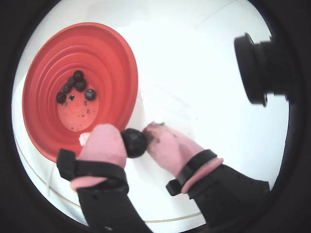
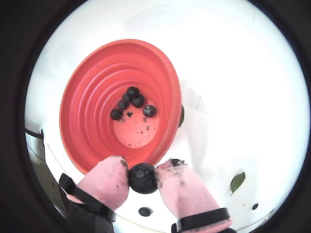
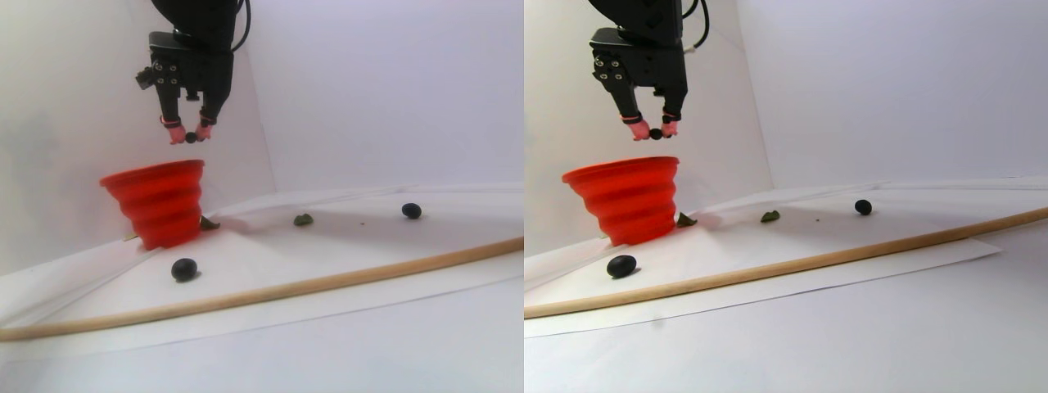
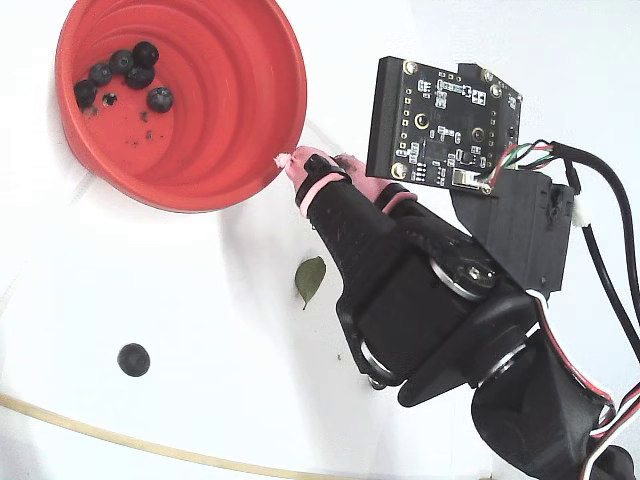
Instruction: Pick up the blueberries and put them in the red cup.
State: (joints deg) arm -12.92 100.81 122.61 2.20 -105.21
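My gripper (image 1: 133,142) is shut on one dark blueberry (image 1: 134,143), pinched between its pink fingertips; both wrist views show this (image 2: 142,178). In the stereo pair view the gripper (image 3: 190,137) hangs above the right edge of the red cup (image 3: 160,205). The cup (image 1: 48,73) (image 2: 87,97) holds several blueberries (image 1: 79,83) (image 2: 132,94) on its speckled bottom. In the fixed view the fingertips (image 4: 298,160) sit just beside the cup's rim (image 4: 285,110). Two loose blueberries lie on the white sheet, one (image 3: 184,268) (image 4: 133,359) in front of the cup and one (image 3: 411,210) far right.
A green leaf (image 4: 310,280) (image 2: 237,182) lies beside the cup, and another (image 3: 303,219) lies farther right. A long wooden rod (image 3: 327,278) crosses the table in front. A second camera (image 1: 262,68) and a circuit board (image 4: 440,120) ride on the arm.
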